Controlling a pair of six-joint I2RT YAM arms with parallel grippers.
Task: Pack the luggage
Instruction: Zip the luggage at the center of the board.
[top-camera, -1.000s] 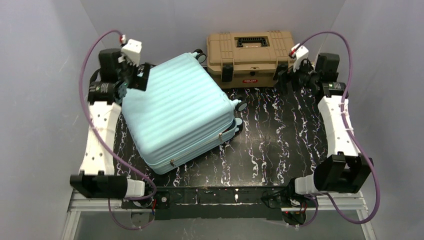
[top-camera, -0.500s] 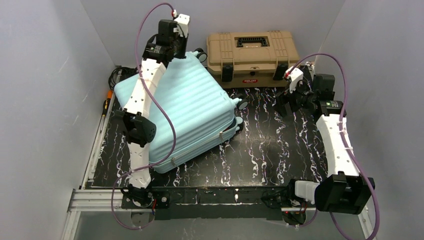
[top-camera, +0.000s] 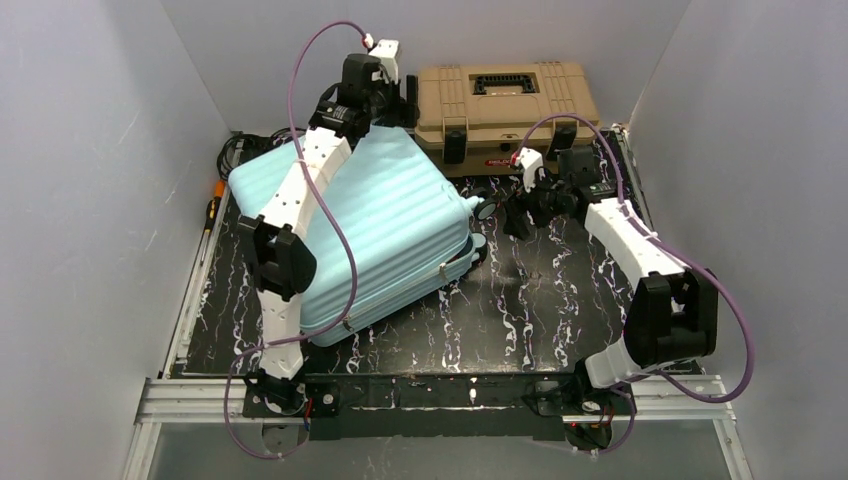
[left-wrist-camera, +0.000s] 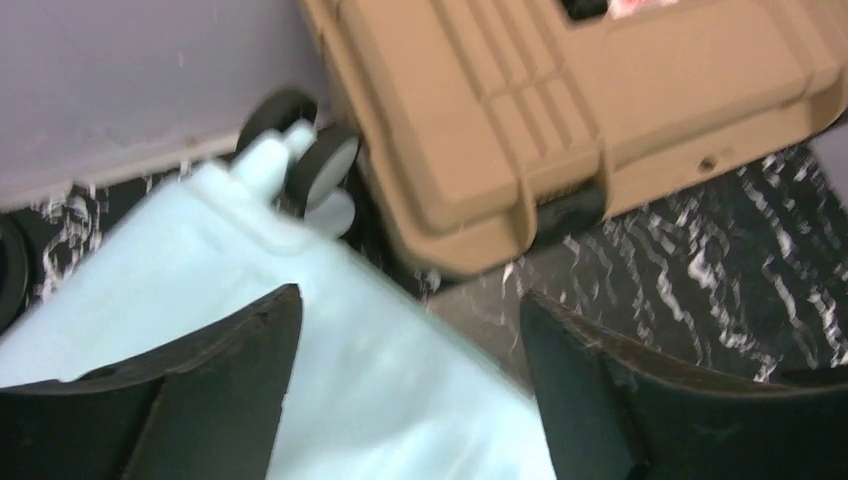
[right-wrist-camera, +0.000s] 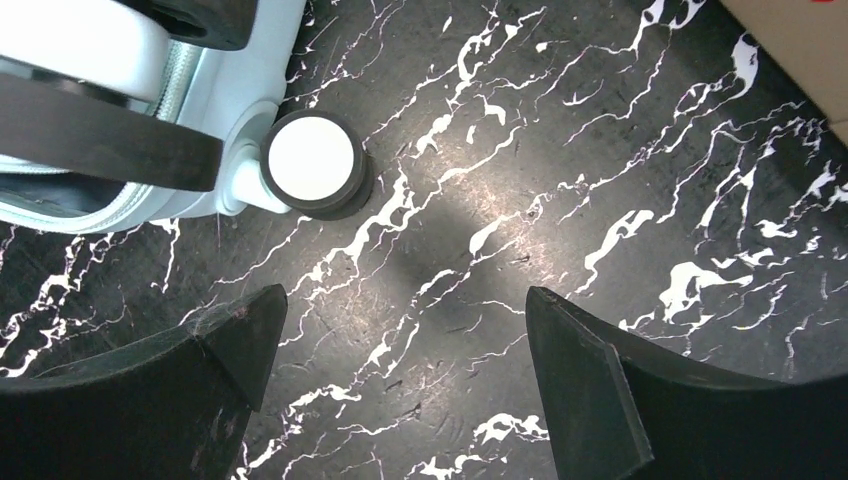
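Note:
The luggage (top-camera: 400, 225), a pale mint-blue ribbed hard-shell case, lies shut on the black marbled table (top-camera: 560, 290), left of centre. My left arm reaches across its lid. The left gripper (top-camera: 398, 105) hangs open over the far corner by the black wheels (left-wrist-camera: 330, 165). In the left wrist view the blurred shell (left-wrist-camera: 380, 410) passes under the open left gripper (left-wrist-camera: 407, 297), not clamped. My right gripper (top-camera: 512, 212) stands open just right of a near wheel (top-camera: 485, 210). In the right wrist view that wheel (right-wrist-camera: 312, 160) and the luggage's corner (right-wrist-camera: 100, 60) lie ahead of the open right gripper (right-wrist-camera: 405, 292), which is empty.
A tan toolbox (top-camera: 500, 105) with black latches stands against the back wall, close to the luggage's far corner, and shows again as the toolbox (left-wrist-camera: 560, 100) in the left wrist view. An orange-handled screwdriver (top-camera: 215, 200) and dark cables (top-camera: 240, 150) lie at the table's left edge. Grey walls close in three sides.
My left arm has swung from the luggage's left side up over its lid to the far corner by the toolbox. My right arm has come in from the far right toward the near wheel.

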